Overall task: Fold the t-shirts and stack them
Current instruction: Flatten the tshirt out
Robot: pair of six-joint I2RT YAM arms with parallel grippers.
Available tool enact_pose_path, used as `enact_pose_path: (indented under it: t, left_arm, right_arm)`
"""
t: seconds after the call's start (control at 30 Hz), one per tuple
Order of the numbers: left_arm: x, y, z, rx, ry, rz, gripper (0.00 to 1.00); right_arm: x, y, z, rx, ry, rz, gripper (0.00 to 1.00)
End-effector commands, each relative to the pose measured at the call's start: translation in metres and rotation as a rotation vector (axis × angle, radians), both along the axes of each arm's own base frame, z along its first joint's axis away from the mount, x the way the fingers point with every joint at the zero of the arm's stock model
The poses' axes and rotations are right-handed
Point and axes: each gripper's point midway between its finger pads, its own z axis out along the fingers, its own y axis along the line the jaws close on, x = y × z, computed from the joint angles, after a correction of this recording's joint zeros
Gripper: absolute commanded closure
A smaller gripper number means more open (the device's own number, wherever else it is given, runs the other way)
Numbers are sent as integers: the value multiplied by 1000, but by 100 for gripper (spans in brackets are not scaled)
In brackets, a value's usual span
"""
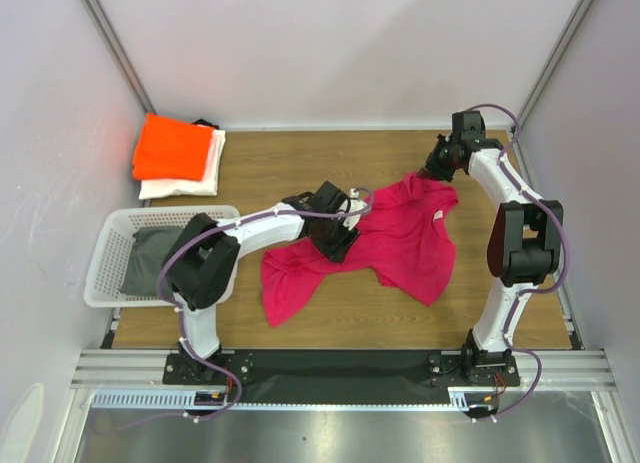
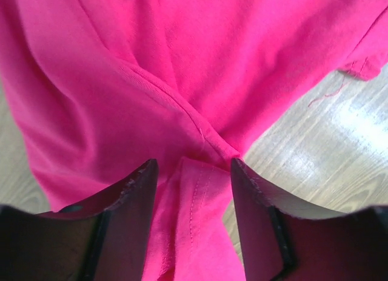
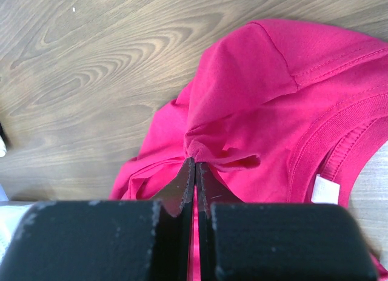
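The pink t-shirt (image 1: pixel 405 245) is spread, crumpled, in the middle of the table (image 1: pixel 300 158), while the orange t-shirt (image 1: pixel 172 148) is stacked folded on the white t-shirt (image 1: pixel 185 187) at the far left corner, behind the basket (image 1: pixel 100 268). The left gripper (image 2: pixel 193 167) is held low over the pink t-shirt's left part with its fingers apart, a raised fold of cloth lying between them unclamped. The right gripper (image 3: pixel 195 164) is pressed fully closed on a bunched edge of the pink t-shirt near the collar.
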Motion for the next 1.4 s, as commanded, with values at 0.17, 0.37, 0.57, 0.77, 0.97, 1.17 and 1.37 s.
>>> enact_pose_path:
  t: [0.17,0.37,0.57,0.77,0.97,1.17,1.37]
  left_arm:
    - [-13,-1,5,-33,22,-49,45]
    - [-20,2,3,-36,39,-56,47]
    - [-15,4,2,-29,12,-31,68]
    - [4,6,27,-45,-59,72,100]
    - [32,27,96,-181,-166,291,99]
    - [63,72,164,-237,-353,571,100]
    - [97,138,215,-208,-522,861,100]
  right_arm:
    - [5,0,18,9,-56,4,100]
    - [6,0,18,13,-57,5,100]
    - [5,1,17,12,-55,4,100]
    - [5,0,21,8,-65,2,100]
    - [10,0,41,12,-115,5,100]
    - [23,-5,99,31,-252,-9,100]
    - [31,-23,167,-7,-406,-16,100]
